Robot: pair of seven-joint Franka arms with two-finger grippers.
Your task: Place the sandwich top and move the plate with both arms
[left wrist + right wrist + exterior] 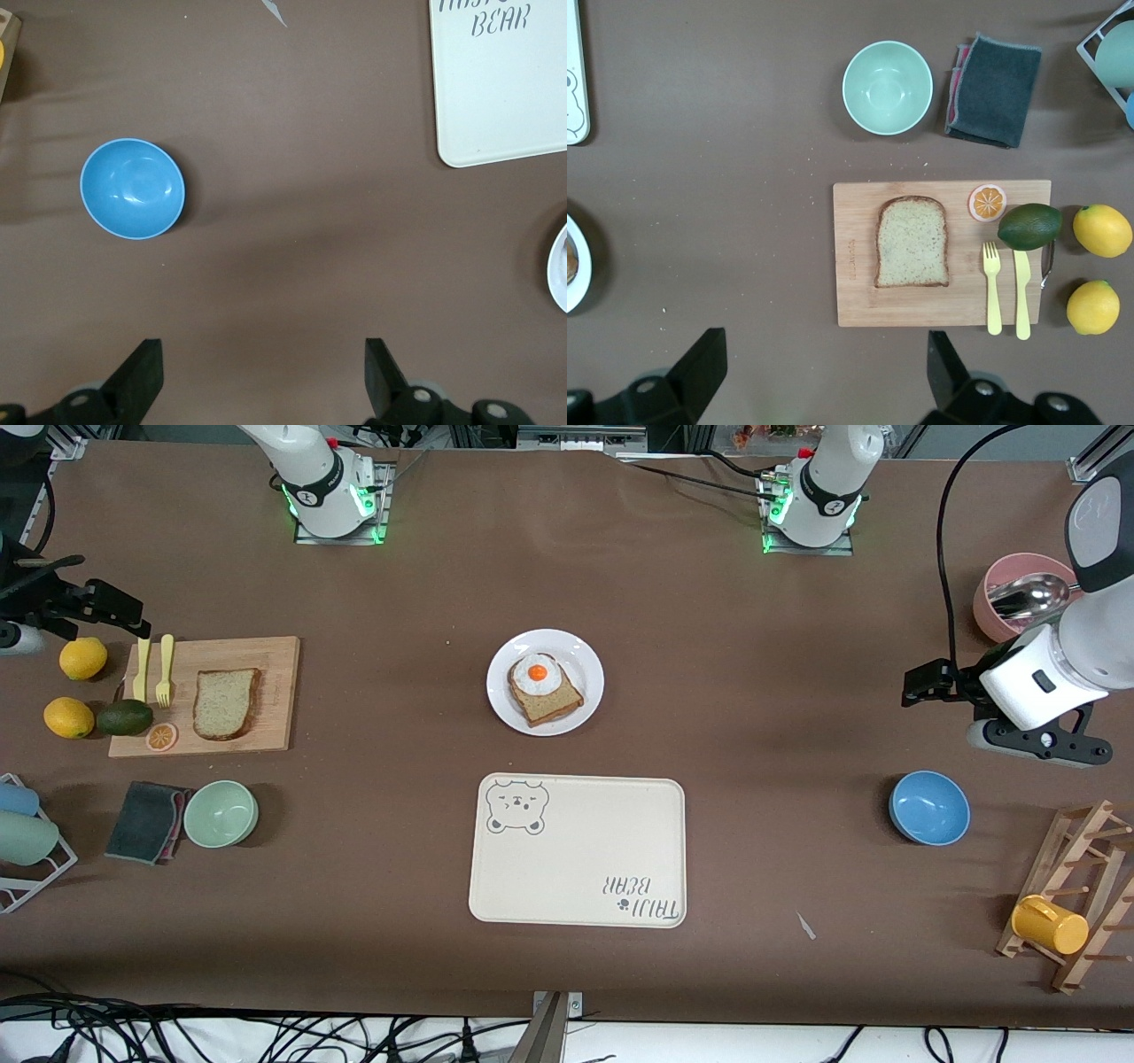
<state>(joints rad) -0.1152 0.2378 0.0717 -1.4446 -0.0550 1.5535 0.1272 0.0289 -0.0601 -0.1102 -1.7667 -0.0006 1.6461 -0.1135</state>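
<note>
Two arms wait at the tabletop's point(709, 646) ends. Landmark: cutting board point(266, 731). Tray point(578, 850), nearer the camera toward the left arm's end, reads "TAIJI BEAR". Plate point(585, 660) lies between them. Sandwich top point(227, 703) lies on the board, long axis across it, closest to the right end effector point(819, 372), jaws wide, empty. Left end effector point(264, 376) likewise, well apart.
</note>
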